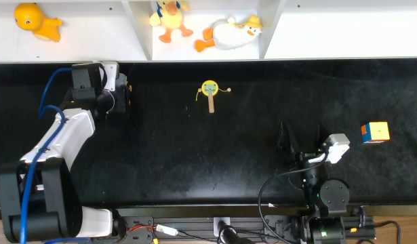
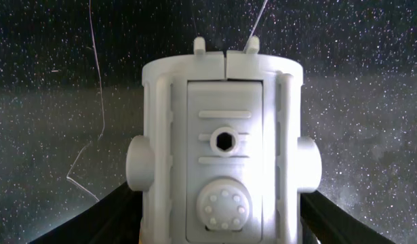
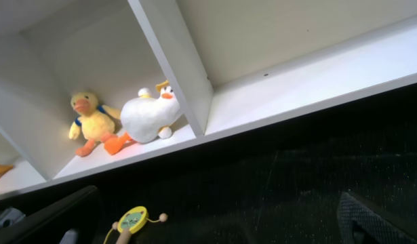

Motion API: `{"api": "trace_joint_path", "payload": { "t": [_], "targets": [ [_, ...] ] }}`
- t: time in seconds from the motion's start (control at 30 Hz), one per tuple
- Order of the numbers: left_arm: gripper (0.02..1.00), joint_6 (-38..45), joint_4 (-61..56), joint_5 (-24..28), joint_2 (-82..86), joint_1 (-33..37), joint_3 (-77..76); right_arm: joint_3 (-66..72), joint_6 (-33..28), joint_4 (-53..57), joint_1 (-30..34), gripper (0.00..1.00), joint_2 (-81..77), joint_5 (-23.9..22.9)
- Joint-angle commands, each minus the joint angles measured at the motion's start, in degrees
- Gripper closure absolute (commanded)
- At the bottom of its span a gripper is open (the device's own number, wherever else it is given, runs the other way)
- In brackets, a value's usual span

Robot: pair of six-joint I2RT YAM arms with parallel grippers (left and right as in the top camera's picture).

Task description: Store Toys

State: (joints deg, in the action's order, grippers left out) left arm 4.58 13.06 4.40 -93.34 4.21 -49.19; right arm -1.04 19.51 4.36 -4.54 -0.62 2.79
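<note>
left gripper (image 2: pixel 220 193): we've got its fingers pressed on either side of a white plastic barrel toy (image 2: pixel 222 129), with speckled black mat (image 1: pixel 161 156) behind it. We can't tell whether the toy rests on the mat or hangs above it.
left gripper, from the top: it sits at the mat's far left, close to the shelf (image 1: pixel 276 51) front edge, by the left compartment.
right gripper (image 1: pixel 301 133): fingers spread wide with nothing between them, on the mat's right half near the arm bases.
puzzle cube (image 1: pixel 375 132): on the mat just right of the right gripper, near the mat's right edge.
rattle drum (image 1: pixel 209 93): flat on the mat mid-table, handle pointing back toward the arms, near the shelf front.
shelf: white, runs along the mat's far side, split by upright dividers.
left compartment: one yellow-orange duck toy (image 1: pixel 37 22).
middle compartment: yellow plush duck (image 1: pixel 171 19) and white plush goose (image 1: pixel 228 34) side by side, goose nearest the right-hand divider.
right wrist view: looks into the shelf from low down, so we get the divider's front face and the goose just beside it, with the rattle drum in front.
room: rattle drum, puzzle cube and both grippers all sit well apart on the mat.
</note>
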Motion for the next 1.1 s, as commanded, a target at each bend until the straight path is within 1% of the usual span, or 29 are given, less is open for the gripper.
{"api": "trace_joint_path", "payload": {
  "t": [0.03,0.13,0.23,0.43,0.57,0.63,0.9,1.1],
  "targets": [
    [0.518,-0.42,-0.13,-0.68,-0.07,-0.22,-0.61,0.76,0.42,-0.15,-0.28,0.005,0.42,0.33],
    [0.566,-0.61,0.81,-0.66,0.61,-0.22,-2.14,0.76,0.42,-0.15,-0.28,0.005,0.42,0.33],
    [0.623,-0.61,4.37,-0.68,2.21,-0.22,-4.5,0.76,0.42,-0.15,-0.28,0.005,0.42,0.35],
    [0.809,-0.63,13.09,-1.33,7.06,-0.22,-8.83,0.76,0.42,-0.15,-0.28,0.007,0.42,0.35],
    [0.912,-0.59,11.13,-1.55,11.47,-0.22,-9.03,0.76,0.42,-0.15,-0.28,0.005,0.42,0.33],
    [0.982,-0.59,8.17,-1.55,12.5,-0.22,-9.03,0.76,0.42,-0.15,-0.28,0.005,0.42,0.33],
    [0.982,-0.61,-4.81,-1.55,9.29,-0.22,-9.01,0.76,0.42,-0.15,-0.28,0.007,0.42,0.35],
    [0.982,-5.35,-12.85,-1.51,4.0,-0.22,-9.01,0.76,0.42,-0.15,-0.28,0.007,0.42,0.35]
  ]
}}
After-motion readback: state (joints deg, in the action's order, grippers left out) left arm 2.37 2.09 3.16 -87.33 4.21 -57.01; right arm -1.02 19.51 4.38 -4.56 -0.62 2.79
